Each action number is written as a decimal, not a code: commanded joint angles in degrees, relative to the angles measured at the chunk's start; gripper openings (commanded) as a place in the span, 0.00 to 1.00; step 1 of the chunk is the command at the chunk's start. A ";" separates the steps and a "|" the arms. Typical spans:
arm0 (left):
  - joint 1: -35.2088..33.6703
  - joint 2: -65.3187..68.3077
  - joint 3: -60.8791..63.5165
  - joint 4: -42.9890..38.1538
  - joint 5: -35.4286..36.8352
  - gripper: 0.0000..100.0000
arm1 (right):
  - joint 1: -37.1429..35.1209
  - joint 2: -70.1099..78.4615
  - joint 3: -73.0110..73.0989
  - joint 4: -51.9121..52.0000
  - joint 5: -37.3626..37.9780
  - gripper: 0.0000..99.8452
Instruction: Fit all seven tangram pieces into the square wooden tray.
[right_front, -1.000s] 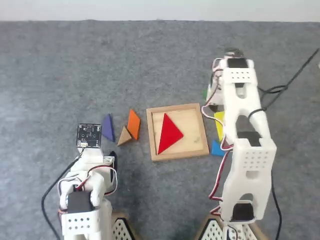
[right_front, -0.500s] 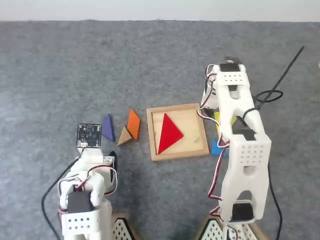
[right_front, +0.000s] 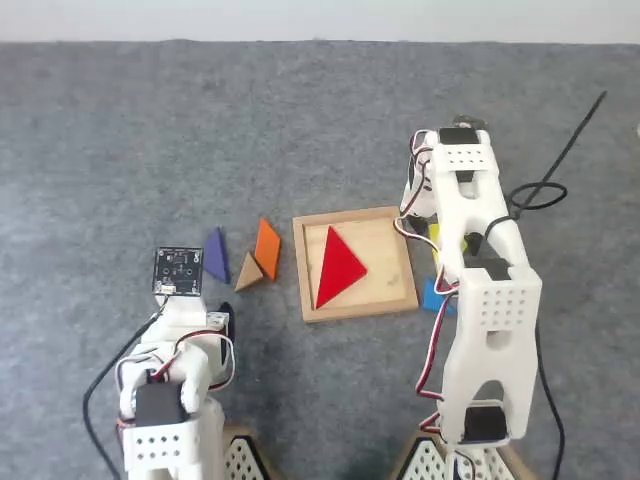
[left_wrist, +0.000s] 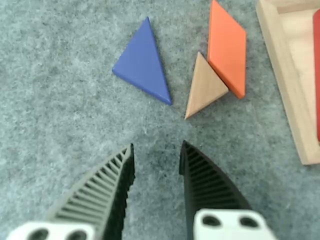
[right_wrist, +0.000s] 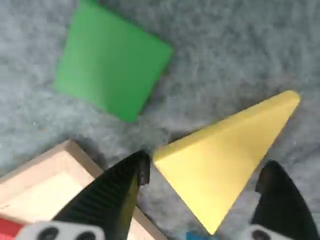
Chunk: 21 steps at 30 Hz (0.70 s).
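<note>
Straddling thick yellow triangle (right_wrist: 221, 159), right jaws open, left jaws open, red triangle (right_front: 335, 268) in wooden tray (right_front: 350, 214)

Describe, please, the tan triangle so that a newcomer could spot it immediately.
Find the square wooden tray mid-table. Three pieces lie left of it; the tan triangle touches the orange parallelogram. It is the smallest, the only wood-coloured one.

Grey felt-like covering (right_front: 120, 130) spreads right across the desk, nubbly and speckled up close in the left wrist view (left_wrist: 50, 125) and the right wrist view (right_wrist: 225, 45). Along the far edge, a pale strip (right_front: 300, 20). Out on the right, a thin black cable (right_front: 575, 139) slants across the covering.
</note>
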 joint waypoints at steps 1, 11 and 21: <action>-0.09 -1.05 -0.48 0.18 0.44 0.15 | 0.75 -0.66 -0.53 -0.13 -0.79 0.25; -0.09 -1.05 -0.48 0.18 0.44 0.15 | 2.77 -0.75 -0.53 0.75 -0.44 0.17; -0.09 -1.05 -0.48 0.18 0.44 0.15 | 13.32 -0.84 -0.70 3.12 -3.25 0.17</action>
